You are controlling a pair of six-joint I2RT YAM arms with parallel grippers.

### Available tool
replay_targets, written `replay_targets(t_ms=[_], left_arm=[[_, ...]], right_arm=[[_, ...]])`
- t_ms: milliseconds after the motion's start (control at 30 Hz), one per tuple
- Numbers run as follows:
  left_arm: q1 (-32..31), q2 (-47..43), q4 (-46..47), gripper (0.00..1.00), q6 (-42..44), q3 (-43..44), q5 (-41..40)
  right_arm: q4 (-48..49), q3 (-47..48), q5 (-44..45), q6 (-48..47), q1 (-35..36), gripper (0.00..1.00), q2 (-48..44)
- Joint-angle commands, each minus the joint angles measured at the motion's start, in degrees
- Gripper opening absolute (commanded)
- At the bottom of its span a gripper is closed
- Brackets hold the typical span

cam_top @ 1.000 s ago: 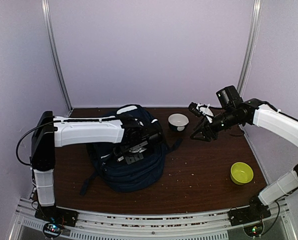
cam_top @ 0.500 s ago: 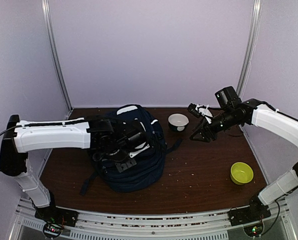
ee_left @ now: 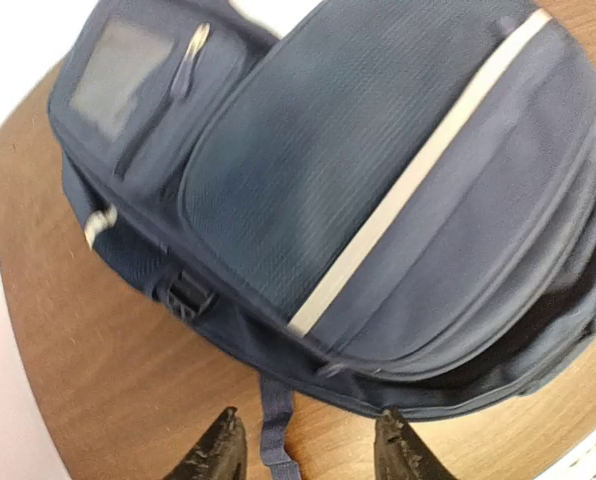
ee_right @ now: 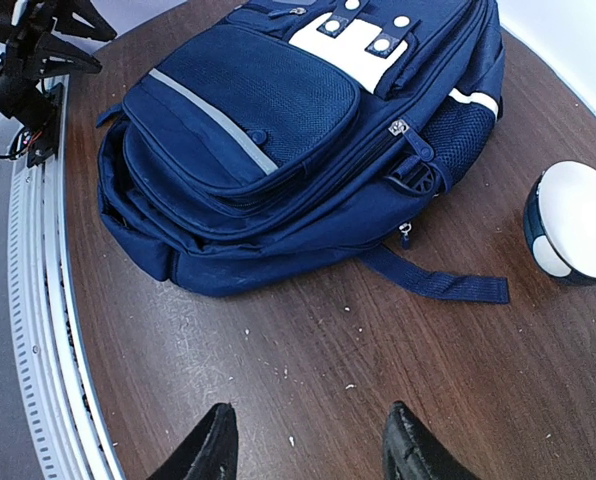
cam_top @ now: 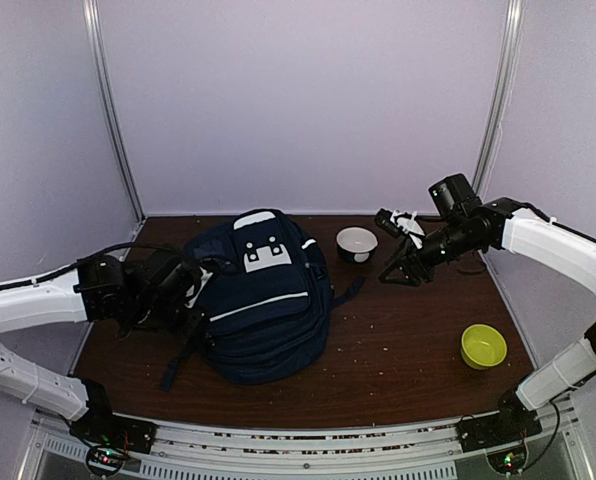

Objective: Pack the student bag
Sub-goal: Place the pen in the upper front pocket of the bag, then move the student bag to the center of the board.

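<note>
Left pincer (ee_left: 306, 440) stands open just beside the student bag (ee_left: 378, 200).

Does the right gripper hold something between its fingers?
No, the right gripper stands open over the table with nothing in it, apart from the student bag.

1. Setting: a robotics lab test cell.
2. Enclosure: plain pale panels (cam_top: 308, 100) closed three sides; metal posts (cam_top: 113, 110) stood at the far corners of the brown tabletop (cam_top: 408, 350).
3. Near edge: an aluminium rail (cam_top: 308, 445) carried two bolted arm bases (cam_top: 113, 430) and lit circuit boards (cam_top: 105, 460).
</note>
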Motion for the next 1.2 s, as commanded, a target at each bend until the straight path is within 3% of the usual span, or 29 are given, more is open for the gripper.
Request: replay_targets(t_ms=[0, 200, 433, 633, 1033, 1167], left_arm=[[4.42, -4.30, 8.44, 0.47, -1.82, -7.02, 6.85], [5.82, -2.37, 14.37, 0.49, -0.43, -11.94, 11.56], [6.80, 0.85, 18.64, 0.49, 0.43, -15.12, 9.18], [8.37, 3.41, 23.28, 0.46, 2.21, -16.73, 11.98], [9.62, 4.18, 27.54, 0.26, 3.07, -18.54, 12.16], [9.68, 5.15, 28.35, 0.15, 2.68, -18.88, 14.31]], right_arm=[[-0.47, 1.38, -0.90, -0.34, 0.31, 0.49, -0.03], [-0.49, 1.37, -0.85, -0.34, 0.26, 0.49, 0.12], [-0.57, 1.36, -1.03, -0.34, 0.26, 0.49, 0.35], [-0.62, 1.35, -1.03, -0.35, 0.26, 0.49, 0.53], [-1.00, 1.52, -1.82, -0.43, 0.26, 0.49, 1.53], [-1.01, 1.62, -1.82, -0.43, 0.29, 0.49, 1.56]])
